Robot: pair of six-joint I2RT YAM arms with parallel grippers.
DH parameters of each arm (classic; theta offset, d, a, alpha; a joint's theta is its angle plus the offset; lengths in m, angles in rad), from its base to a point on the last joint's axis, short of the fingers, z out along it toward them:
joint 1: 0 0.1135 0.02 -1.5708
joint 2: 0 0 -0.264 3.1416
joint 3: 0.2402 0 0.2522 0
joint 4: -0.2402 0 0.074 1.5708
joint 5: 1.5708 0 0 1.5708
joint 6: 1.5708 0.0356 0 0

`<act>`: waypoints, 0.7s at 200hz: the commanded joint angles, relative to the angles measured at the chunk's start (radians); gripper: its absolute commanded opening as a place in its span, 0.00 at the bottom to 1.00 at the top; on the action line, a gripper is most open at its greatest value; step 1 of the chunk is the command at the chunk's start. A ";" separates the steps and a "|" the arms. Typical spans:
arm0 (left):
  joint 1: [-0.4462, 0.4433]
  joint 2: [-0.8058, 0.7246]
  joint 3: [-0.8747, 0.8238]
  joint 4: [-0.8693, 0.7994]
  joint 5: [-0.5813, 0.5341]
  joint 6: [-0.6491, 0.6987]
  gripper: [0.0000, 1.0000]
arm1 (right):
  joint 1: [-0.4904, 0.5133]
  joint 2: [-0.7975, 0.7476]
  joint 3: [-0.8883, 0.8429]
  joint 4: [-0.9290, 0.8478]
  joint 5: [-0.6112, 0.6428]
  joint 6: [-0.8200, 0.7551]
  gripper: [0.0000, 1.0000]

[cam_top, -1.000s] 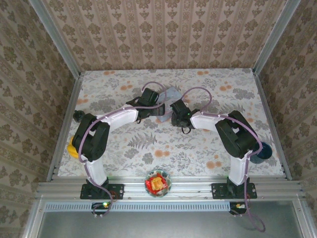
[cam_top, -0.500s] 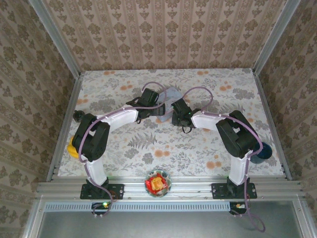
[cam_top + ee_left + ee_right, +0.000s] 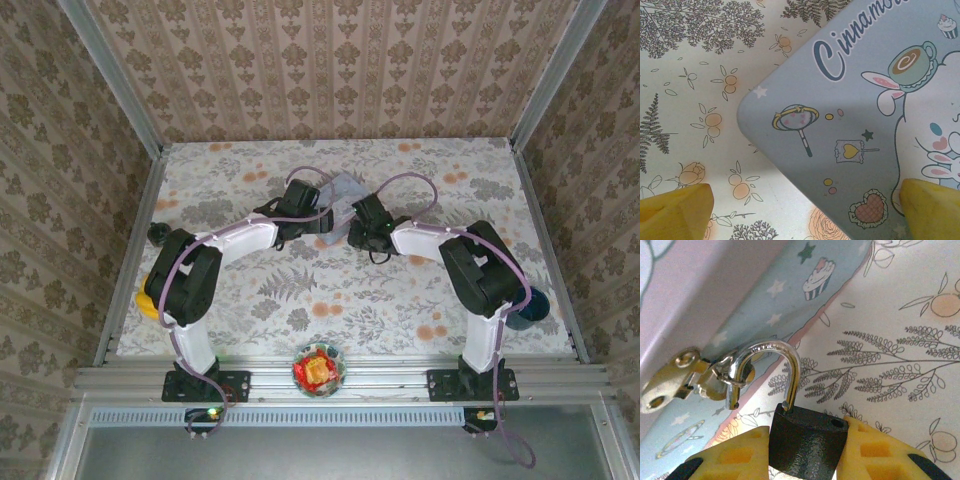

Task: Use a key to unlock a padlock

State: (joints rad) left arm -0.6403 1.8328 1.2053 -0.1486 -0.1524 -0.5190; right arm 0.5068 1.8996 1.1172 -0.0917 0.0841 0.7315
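Pale blue rectangular cartoon tin point(image 3: 840, 125), lid lettered "Cinnamo…", on floral-print table point(image 3: 700, 100). R gripper point(image 3: 807, 452) clamps small black square padlock point(image 3: 807, 435) by tin's edge, silvery shackle's one end free, hooked thru tin's brass clasp point(image 3: 675, 380). L gripper point(image 3: 802, 212) spread wide, empty, possibly touching lid.

Left pincer point(image 3: 802, 212) spread wide; right pincer point(image 3: 807, 455) clamps the padlock point(image 3: 807, 437).

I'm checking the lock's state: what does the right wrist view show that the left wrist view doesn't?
Right wrist, not left: the small black padlock gripped in the right tool, one end of its silvery shackle out of the body, hooked through the brass hasp. Left wrist, not right: the dark blue lettering and the open left tool. Both: the pale blue tin on the floral tablecloth.
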 commanded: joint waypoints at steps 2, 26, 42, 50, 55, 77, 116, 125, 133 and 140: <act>0.010 0.004 -0.038 -0.102 -0.007 0.005 0.96 | -0.025 -0.003 0.004 0.059 -0.014 0.054 0.00; 0.010 0.006 -0.037 -0.100 -0.003 0.005 0.96 | -0.030 0.011 0.020 0.057 -0.019 0.050 0.00; 0.010 0.008 -0.035 -0.101 -0.001 0.005 0.96 | -0.031 0.019 0.033 0.051 -0.018 0.039 0.00; 0.010 0.009 -0.036 -0.100 0.000 0.004 0.95 | -0.034 0.021 0.041 0.045 -0.020 0.035 0.00; 0.010 0.010 -0.035 -0.100 0.001 0.004 0.95 | -0.035 0.024 0.045 0.043 -0.020 0.033 0.00; 0.010 0.008 -0.038 -0.098 0.002 0.001 0.95 | -0.045 0.027 0.052 0.041 -0.025 0.034 0.00; 0.013 0.008 -0.039 -0.093 0.015 -0.003 0.90 | -0.058 0.033 0.074 0.043 -0.038 0.037 0.00; 0.014 0.008 -0.041 -0.089 0.020 -0.003 0.86 | -0.060 0.033 0.075 0.040 -0.040 0.036 0.00; 0.017 0.006 -0.045 -0.085 0.024 -0.004 0.85 | -0.060 0.030 0.075 0.038 -0.040 0.034 0.00; 0.019 0.005 -0.049 -0.079 0.029 -0.006 0.85 | -0.062 0.025 0.073 0.037 -0.040 0.032 0.00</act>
State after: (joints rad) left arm -0.6388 1.8328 1.2030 -0.1387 -0.1303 -0.5282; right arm 0.4511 1.9198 1.1561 -0.0570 0.0479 0.7601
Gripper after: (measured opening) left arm 0.859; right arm 0.308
